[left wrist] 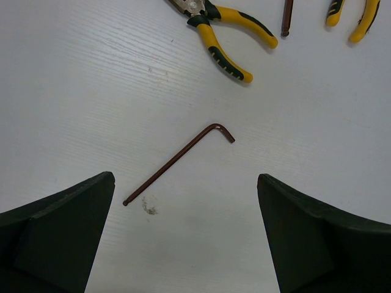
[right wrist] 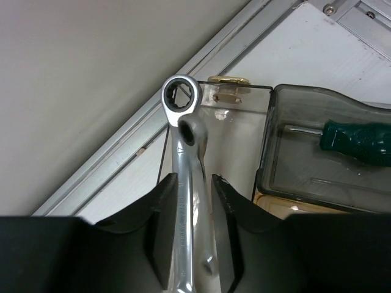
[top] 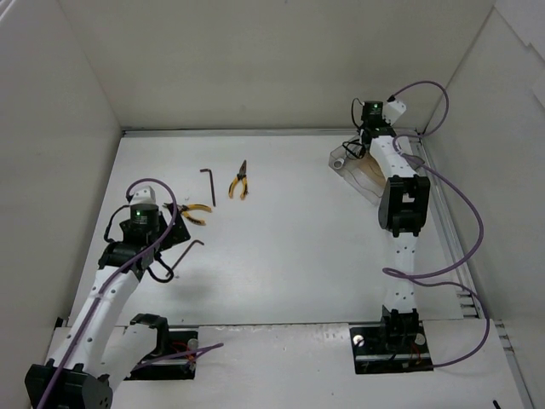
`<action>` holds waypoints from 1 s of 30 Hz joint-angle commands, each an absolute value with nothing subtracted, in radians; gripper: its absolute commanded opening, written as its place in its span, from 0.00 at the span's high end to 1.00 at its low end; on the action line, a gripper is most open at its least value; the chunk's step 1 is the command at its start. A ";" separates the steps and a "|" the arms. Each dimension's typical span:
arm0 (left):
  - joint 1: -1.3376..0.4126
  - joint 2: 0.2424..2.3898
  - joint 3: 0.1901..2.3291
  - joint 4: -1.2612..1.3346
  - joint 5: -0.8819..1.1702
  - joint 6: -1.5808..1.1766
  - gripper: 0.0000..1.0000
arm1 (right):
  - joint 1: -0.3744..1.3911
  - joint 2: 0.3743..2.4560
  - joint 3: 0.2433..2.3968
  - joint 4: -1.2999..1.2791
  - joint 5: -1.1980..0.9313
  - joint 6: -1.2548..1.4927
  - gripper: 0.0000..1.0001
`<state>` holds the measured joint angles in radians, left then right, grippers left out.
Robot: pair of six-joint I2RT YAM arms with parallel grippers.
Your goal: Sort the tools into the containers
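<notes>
Since the right claw (right wrist: 194, 180) is pinched narrowly on a silver wrench (right wrist: 190, 131) at the far right of the tabletop (top: 281, 256), the drop depends on the smoky box (right wrist: 266, 152), which lies just beside the wrench's ring end and not plainly under it. The left claw (left wrist: 186, 238) gapes wide and empty above a hex key (left wrist: 177, 160) at near left, whose long leg runs slantwise across the gap.

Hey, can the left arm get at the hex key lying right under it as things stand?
Probably yes. The left pincer hangs open right above the hex key, which lies alone on the table; the pliers lie well apart.
</notes>
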<state>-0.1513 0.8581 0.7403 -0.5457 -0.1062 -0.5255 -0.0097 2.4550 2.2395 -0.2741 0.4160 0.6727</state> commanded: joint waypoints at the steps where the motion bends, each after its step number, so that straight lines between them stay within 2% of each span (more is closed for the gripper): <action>1: -0.147 0.874 0.793 -0.486 -0.118 -0.540 0.00 | -0.011 2.422 2.240 -0.196 0.402 0.657 0.73; 3: -0.147 0.884 0.793 -0.491 -0.118 -0.540 0.00 | -0.011 2.415 2.230 -0.196 0.394 0.655 0.62; 9: -0.147 0.884 0.781 -0.498 -0.100 -0.537 0.00 | -0.011 2.366 2.191 -0.195 0.371 0.631 0.53; 17: -0.147 0.925 0.795 -0.532 -0.103 -0.557 0.00 | 0.018 2.218 2.080 -0.195 0.371 0.491 0.52; 20: -0.147 0.966 0.808 -0.560 -0.115 -0.583 0.01 | 0.098 2.146 2.007 -0.195 0.373 0.444 0.52; 30: -0.147 0.988 0.819 -0.610 -0.149 -0.712 0.01 | 0.153 1.901 1.736 -0.196 0.232 0.382 0.51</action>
